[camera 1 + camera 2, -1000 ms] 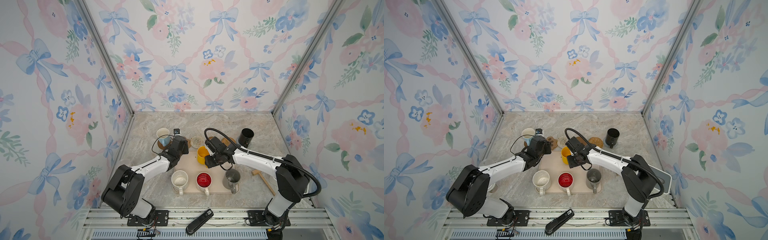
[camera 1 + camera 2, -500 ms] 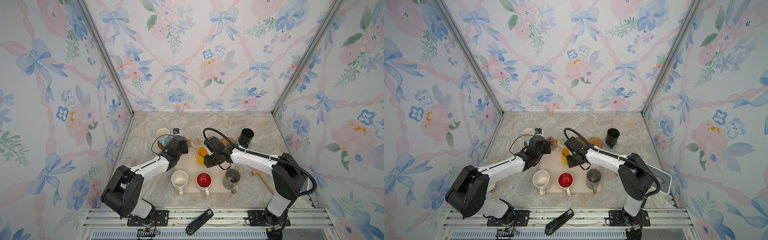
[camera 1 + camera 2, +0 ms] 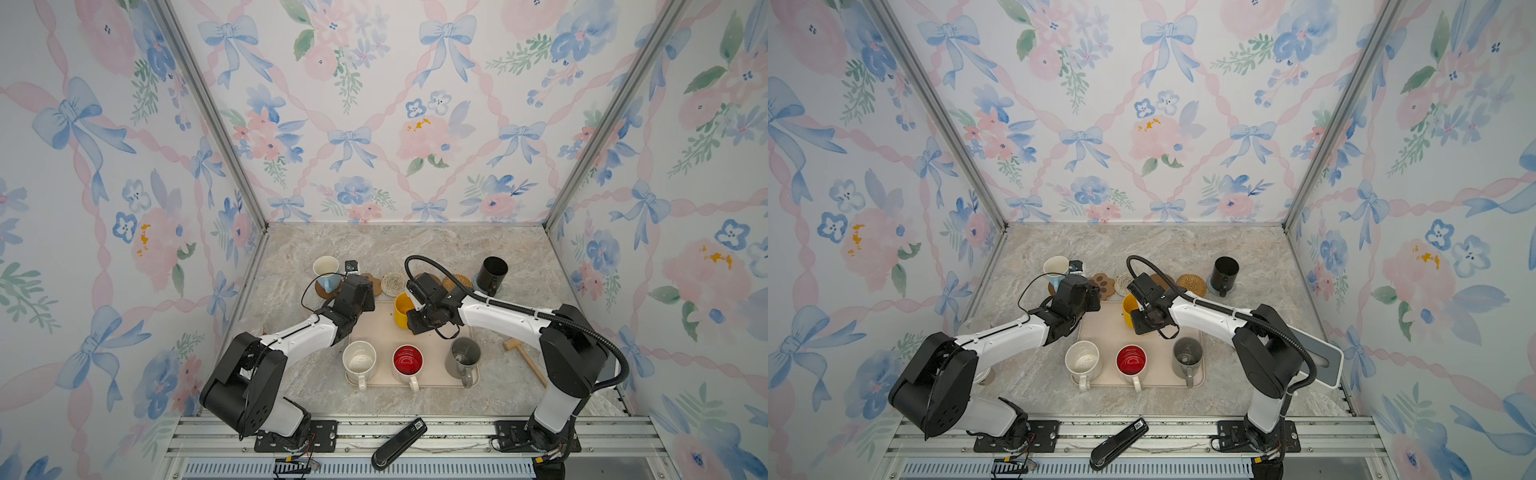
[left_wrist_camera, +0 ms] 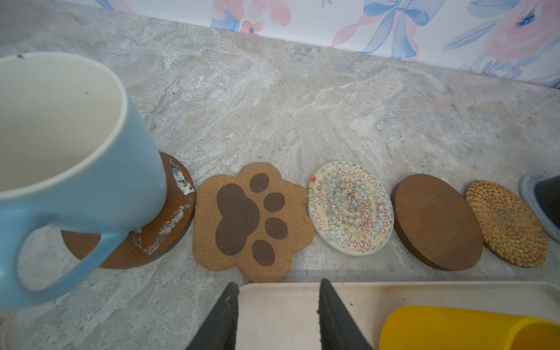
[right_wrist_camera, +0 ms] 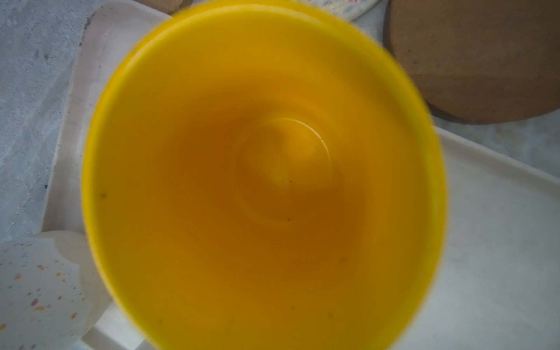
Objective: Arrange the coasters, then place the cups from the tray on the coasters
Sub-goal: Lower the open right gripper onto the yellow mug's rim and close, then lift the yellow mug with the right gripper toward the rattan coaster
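Yellow mug (image 3: 401,311) upright (mouth skyward)

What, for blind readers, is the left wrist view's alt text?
Light blue mug on a dark brown coaster, then paw coaster, woven coaster, wooden disc and rattan coaster in a row; open left gripper above the tray rim.

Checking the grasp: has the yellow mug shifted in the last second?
No: the yellow mug stands where it did, at the tray's far edge near the cream woven coaster.
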Motion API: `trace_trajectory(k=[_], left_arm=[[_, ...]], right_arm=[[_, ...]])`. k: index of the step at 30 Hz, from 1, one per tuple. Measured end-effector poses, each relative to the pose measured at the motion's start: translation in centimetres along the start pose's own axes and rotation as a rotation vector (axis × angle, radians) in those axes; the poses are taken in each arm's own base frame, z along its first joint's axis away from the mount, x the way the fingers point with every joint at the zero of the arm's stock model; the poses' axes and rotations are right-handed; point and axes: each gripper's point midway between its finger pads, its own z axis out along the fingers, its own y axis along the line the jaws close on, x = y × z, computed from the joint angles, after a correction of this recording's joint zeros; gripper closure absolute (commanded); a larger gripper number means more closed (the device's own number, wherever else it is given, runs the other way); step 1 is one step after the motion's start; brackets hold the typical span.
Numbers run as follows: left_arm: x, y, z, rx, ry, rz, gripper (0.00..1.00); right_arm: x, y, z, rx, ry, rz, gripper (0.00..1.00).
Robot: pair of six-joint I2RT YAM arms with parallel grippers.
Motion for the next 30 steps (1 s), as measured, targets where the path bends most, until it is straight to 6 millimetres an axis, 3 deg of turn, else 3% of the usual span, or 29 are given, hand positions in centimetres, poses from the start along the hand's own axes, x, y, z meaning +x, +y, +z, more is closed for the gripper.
trace_trajectory(k=[10,16,30], left_arm=[[0.0,0.02,0.02,0.001,0.001,-0.001,0.6],[0.02,-0.04,0.02,0.005,0.003,-0.001,0.59],[0.1,-0.23,0.02,0.016,0.007,0.002,0.6]], right_arm=[[0.23,0.08,0.55,-0.006,0.013,0.003,0.74],[0.06,0.04,0.58,-0.003,0.008,0.006,0.99],[-0.16,-0.25,0.55,0.015,-0.004,0.004,1.0]])
